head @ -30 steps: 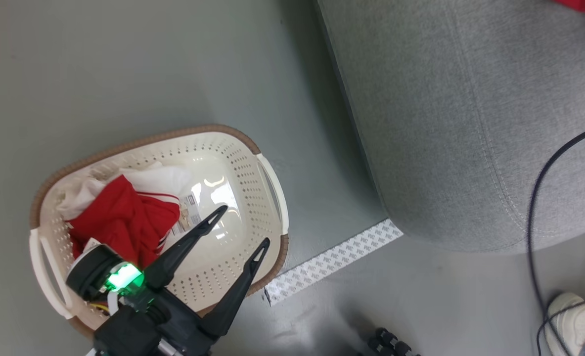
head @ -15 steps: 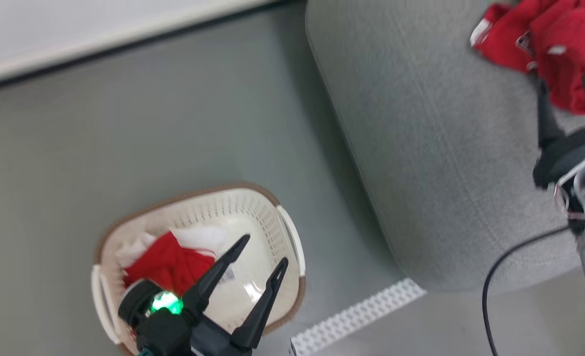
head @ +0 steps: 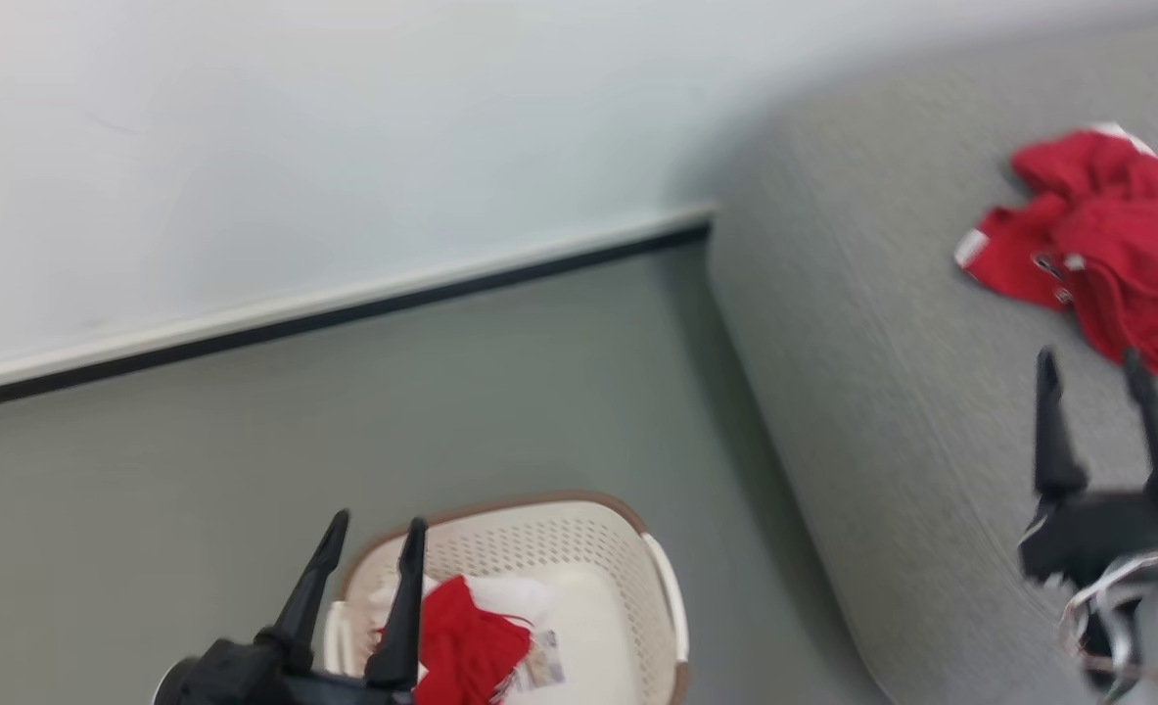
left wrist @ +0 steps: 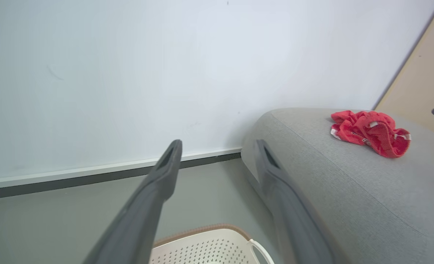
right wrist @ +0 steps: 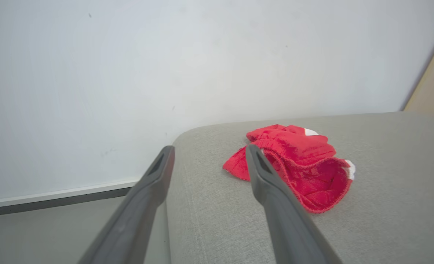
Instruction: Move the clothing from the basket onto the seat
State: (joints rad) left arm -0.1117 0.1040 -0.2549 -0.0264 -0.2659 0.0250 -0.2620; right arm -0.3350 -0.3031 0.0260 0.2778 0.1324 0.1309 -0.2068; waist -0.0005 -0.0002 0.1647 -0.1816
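Woven grey seat (head: 882, 392) — w/ 1 crumpled garment (head: 1117, 250).

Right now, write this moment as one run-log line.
seat: one red garment | basket: red-and-white clothing inside | left gripper: open, empty, near basket | right gripper: open, empty, over seat

Ahead of me a pale white wall (head: 344, 117) meets a smooth grey-green floor (head: 461, 392) along a white skirting strip with a dark lower edge (head: 344, 304). A large grey woven-fabric sofa (head: 882, 411) stands by that wall on my right.
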